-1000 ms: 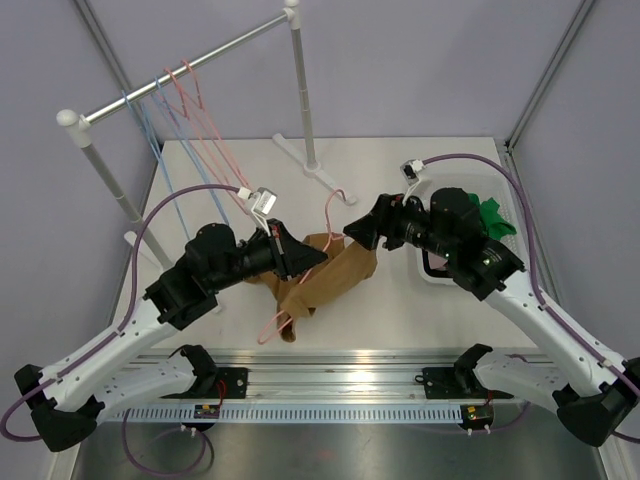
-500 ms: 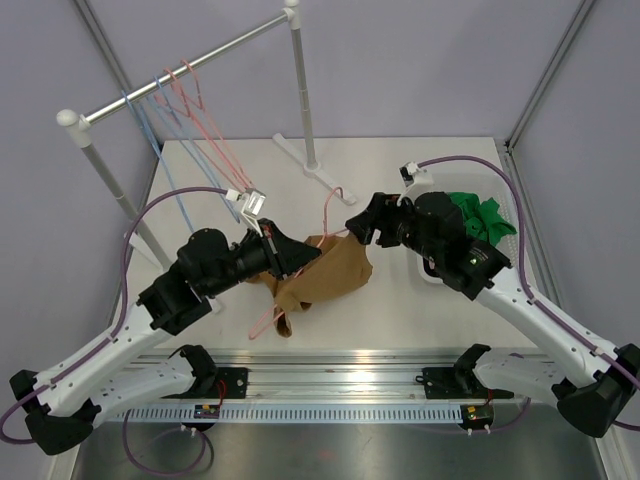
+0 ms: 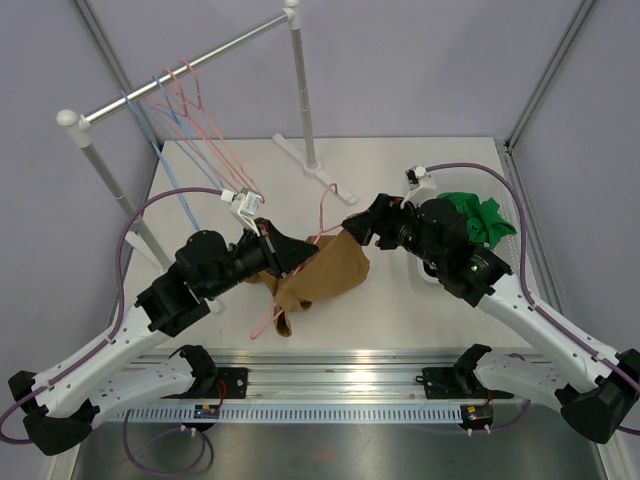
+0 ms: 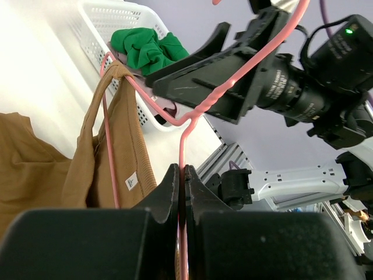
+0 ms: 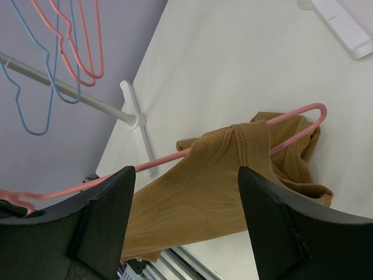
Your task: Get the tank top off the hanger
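White tabletop (image 3: 400, 160) under lilac walls carried a garment rail (image 3: 190, 62) at the back left with spare pink and blue hangers (image 3: 185, 105) on it. A green cloth (image 3: 478, 215) lay at the right, partly hidden by the right arm. Between the arms the brown tank top (image 3: 325, 272) drooped from a pink hanger (image 3: 322, 208), with the left gripper (image 3: 292, 255) at its left side and the right gripper (image 3: 358, 228) at its right. From the left wrist, the left claw was clenched on the hanger's wire, and a strap of the tank top looped over the hanger's shoulder. The right gripper's black fingers stood behind the wire, blocking part of a white basket (image 4: 99, 17) that held the green cloth. A small white tag (image 4: 132, 181) on the garment was too small to read. From the right wrist, the right jaws stood wide apart, released, with the strap on the hanger's bend beyond them and the rail's white foot (image 5: 135, 122) farther off.
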Controlling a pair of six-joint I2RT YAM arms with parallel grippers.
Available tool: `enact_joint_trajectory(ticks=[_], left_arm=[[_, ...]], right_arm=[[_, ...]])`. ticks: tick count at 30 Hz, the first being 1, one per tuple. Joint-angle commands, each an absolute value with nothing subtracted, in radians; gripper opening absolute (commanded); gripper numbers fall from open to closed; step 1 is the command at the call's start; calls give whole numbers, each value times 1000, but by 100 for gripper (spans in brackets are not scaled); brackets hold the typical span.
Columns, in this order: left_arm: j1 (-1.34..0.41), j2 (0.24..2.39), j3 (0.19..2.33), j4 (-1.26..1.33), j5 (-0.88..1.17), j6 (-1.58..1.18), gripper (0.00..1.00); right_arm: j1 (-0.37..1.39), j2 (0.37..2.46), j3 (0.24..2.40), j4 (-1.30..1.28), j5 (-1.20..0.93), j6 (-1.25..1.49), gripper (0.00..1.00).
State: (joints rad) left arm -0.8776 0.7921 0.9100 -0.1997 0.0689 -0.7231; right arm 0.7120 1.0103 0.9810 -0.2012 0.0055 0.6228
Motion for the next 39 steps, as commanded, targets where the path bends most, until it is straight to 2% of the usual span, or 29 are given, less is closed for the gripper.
enact_joint_trajectory(ticks=[1,6,9,13,15,16,18,19,28,31,39], left_arm=[[-890,782,927,-104,45,-729,0],[-894,769,931,-91,44,-742,0],[-897,765,936,-89,49,-744,0],[-900,758,936,-84,55,-752,0],[-900,756,934,-81,61,-753,0],[-900,756,936,-83,61,-752,0],[-900,750,937,-94,48,-749,0],[-900,746,939,-98,41,-746,0],[-900,727,956,-175,67,-712,0],[-900,729,953,-161,139,-712,0],[-900,692,936,-121,133,-707,0]], right_arm=[[719,1046,999,-130,-51,647,77],[719,1072,988,-118,-26,637,72],[719,1085,985,-115,-6,624,60],[719,1094,982,-107,25,614,52],[719,1095,983,-104,38,607,45],[719,1094,985,-109,46,601,32],[718,1091,989,-129,74,592,15],[719,1089,991,-135,86,585,0],[692,1091,1049,-322,408,490,0],[637,1138,1087,-337,391,463,0],[480,1201,1109,-393,296,480,0]])
